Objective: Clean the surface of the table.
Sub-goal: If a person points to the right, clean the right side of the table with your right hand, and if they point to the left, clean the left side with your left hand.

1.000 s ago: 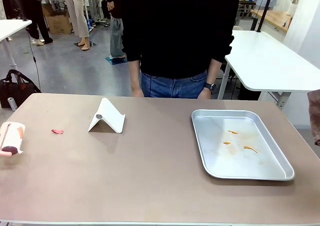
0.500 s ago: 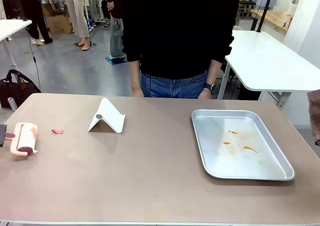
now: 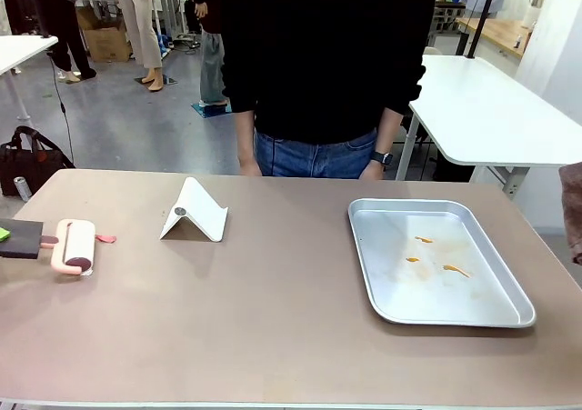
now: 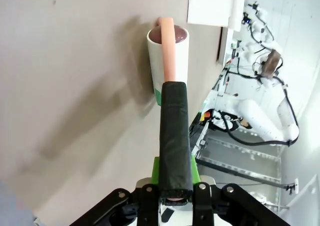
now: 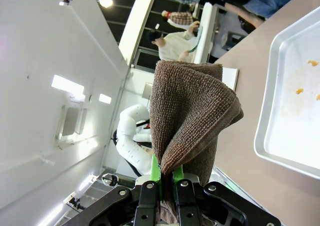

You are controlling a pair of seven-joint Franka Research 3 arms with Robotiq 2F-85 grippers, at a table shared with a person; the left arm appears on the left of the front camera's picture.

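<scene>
Possibly pushed, not caught

Taupe counter (image 3: 273,319) fills the foreground; a red scrap (image 3: 106,239) lies near its left edge, just beside the lint roller (image 3: 76,246). The left gripper (image 4: 175,170) is clamped on the roller's black handle (image 4: 175,136); the right gripper (image 5: 165,178) pinches a brown cloth (image 5: 190,110). A tilted roller might shove the scrap along instead of lifting it.

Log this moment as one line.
left claw: shut on lint roller, by red scrap | right claw: shut on brown cloth | table: scrap not yet picked up
</scene>
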